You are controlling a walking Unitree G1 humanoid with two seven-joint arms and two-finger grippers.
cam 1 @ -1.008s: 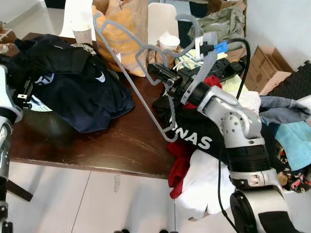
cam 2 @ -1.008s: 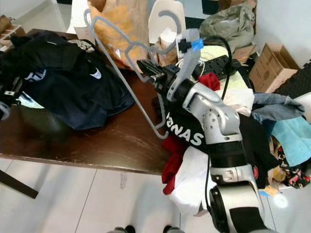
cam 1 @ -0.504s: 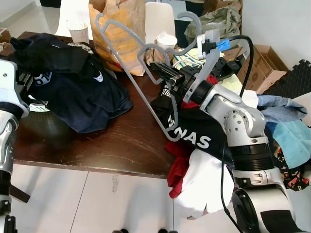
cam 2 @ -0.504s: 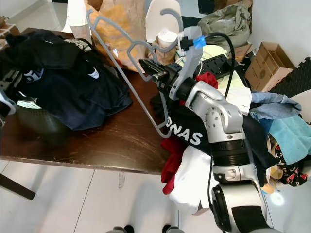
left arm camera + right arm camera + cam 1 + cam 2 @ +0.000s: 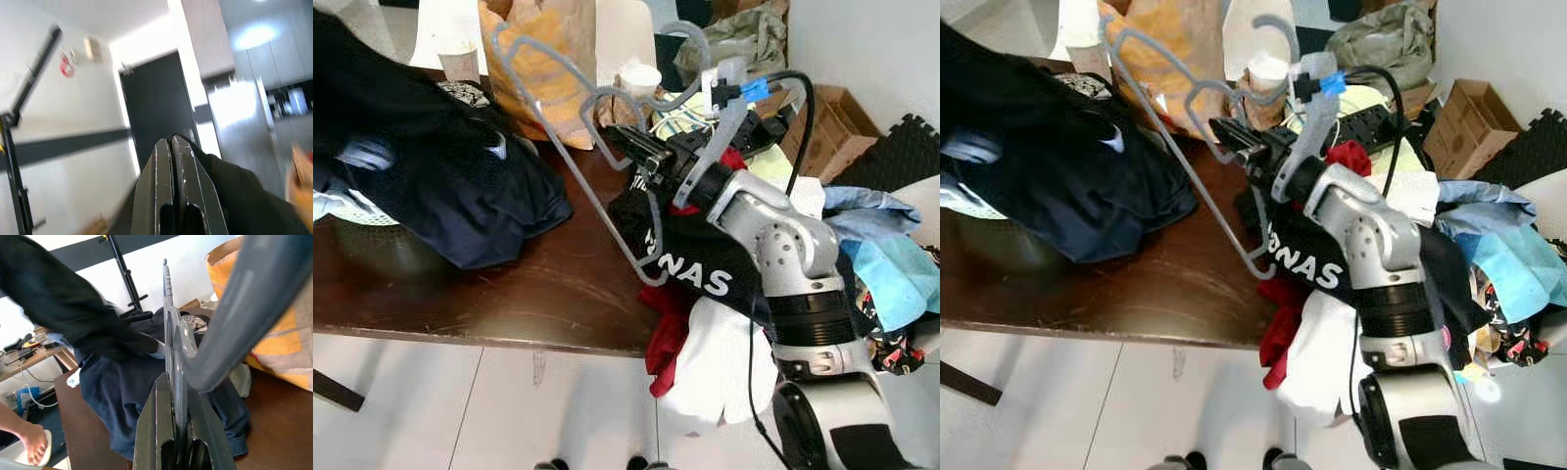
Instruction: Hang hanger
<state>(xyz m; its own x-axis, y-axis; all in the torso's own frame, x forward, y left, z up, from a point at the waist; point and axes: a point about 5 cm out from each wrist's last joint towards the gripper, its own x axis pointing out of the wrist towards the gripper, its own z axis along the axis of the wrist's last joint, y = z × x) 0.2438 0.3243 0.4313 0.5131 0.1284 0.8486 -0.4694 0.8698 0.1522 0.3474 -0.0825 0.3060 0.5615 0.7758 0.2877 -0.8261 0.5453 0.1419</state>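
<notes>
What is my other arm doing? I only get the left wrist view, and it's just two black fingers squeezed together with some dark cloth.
Observer: Your right gripper is shut on a grey hanger and holds it up above a brown table.
Operator: Is there a shirt on the hanger?
Observer: No, the hanger is bare. A dark navy garment lies heaped on the table beside it.
Operator: What else is on the table?
Observer: A brown paper bag stands at the far side, behind the hanger.
</notes>
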